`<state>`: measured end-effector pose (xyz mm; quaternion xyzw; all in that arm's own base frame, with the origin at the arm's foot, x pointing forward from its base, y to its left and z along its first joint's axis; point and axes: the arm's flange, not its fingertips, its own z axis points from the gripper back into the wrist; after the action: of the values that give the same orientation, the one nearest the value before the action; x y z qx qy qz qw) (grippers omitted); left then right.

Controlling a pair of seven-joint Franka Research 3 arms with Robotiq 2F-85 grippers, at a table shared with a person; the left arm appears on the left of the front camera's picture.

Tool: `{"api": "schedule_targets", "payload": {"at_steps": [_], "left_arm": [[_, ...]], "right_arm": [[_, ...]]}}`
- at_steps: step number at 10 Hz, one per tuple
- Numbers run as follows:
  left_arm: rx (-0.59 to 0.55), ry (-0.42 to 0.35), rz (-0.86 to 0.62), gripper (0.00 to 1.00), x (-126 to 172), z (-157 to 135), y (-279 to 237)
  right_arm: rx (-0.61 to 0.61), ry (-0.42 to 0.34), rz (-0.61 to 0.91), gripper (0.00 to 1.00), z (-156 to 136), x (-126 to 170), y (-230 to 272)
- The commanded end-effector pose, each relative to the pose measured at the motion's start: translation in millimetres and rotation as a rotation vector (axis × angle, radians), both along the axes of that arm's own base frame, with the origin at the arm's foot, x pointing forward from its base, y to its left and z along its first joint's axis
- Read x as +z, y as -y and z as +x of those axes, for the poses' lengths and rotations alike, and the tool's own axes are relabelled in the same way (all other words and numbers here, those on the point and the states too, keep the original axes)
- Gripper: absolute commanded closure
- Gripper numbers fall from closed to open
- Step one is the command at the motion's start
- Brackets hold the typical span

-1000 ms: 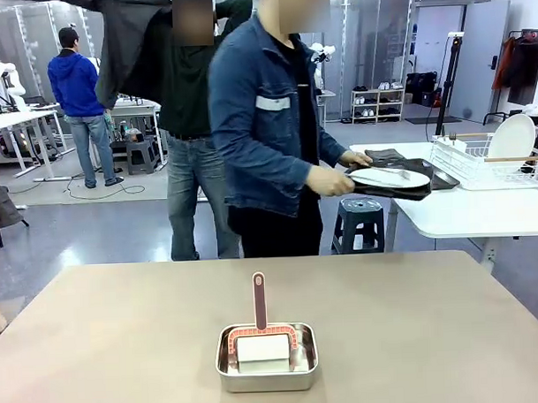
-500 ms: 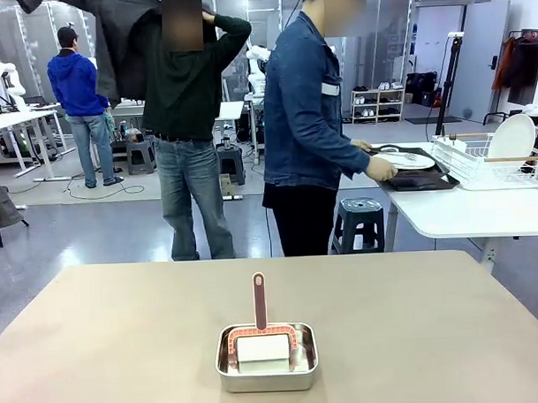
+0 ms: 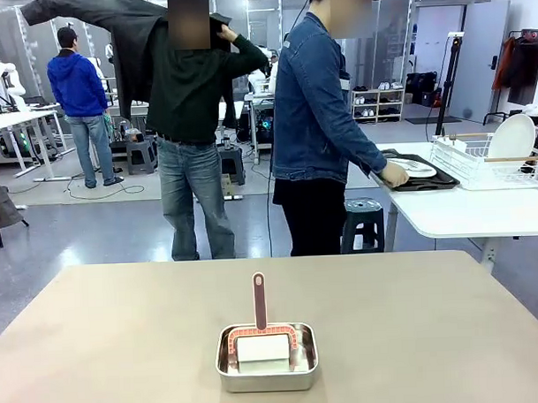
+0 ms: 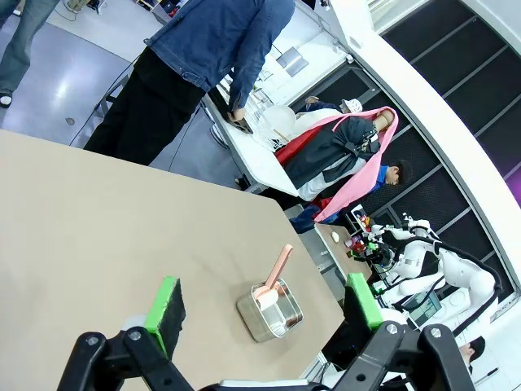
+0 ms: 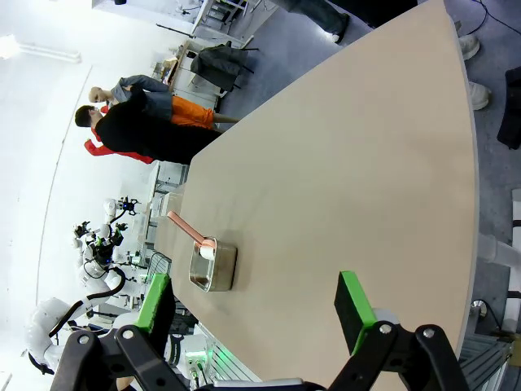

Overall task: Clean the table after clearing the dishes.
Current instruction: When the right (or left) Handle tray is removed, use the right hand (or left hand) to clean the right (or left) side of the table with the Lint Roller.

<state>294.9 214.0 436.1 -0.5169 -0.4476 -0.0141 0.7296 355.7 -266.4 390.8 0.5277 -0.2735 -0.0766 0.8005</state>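
Beige-brown matte rectangular table [image 3: 106, 349] fills the foreground; behind it at right, a smaller white table [image 3: 482, 216] carries a dark brown handled tray [image 3: 432, 182] with a round white plate [image 3: 418, 167], a person's hand [image 3: 393, 173] on the tray edge. Small rectangular steel pan [image 3: 266, 370] sits mid-table, near side. Left gripper [image 4: 262, 303] and right gripper [image 5: 254, 301] hover wide open, empty.

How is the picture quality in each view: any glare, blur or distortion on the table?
Front view: even, soft light; the matte beige-brown table top gives no glare, and the small rectangular steel pan is sharp. Left wrist view: rolled, so the room leans. Right wrist view: wide-angle, the table's edge bows into a curve; the upper left is washed out white.
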Motion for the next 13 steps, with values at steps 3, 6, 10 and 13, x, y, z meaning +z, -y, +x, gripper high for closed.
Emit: {"api": "schedule_targets", "payload": {"at_steps": [3,6,10,13], "left_arm": [[-0.007,-0.006,-0.015,0.00,1.7,-3.0,-2.1],[-0.007,-0.006,-0.015,0.00,1.7,-3.0,-2.1],[-0.007,-0.006,-0.015,0.00,1.7,-3.0,-2.1],[-0.007,-0.006,-0.015,0.00,1.7,-3.0,-2.1]], "right_arm": [[0.001,0.008,0.002,0.00,-0.6,2.7,-0.1],[0.001,0.008,0.002,0.00,-0.6,2.7,-0.1],[0.001,0.008,0.002,0.00,-0.6,2.7,-0.1],[0.001,0.008,0.002,0.00,-0.6,2.7,-0.1]]}}
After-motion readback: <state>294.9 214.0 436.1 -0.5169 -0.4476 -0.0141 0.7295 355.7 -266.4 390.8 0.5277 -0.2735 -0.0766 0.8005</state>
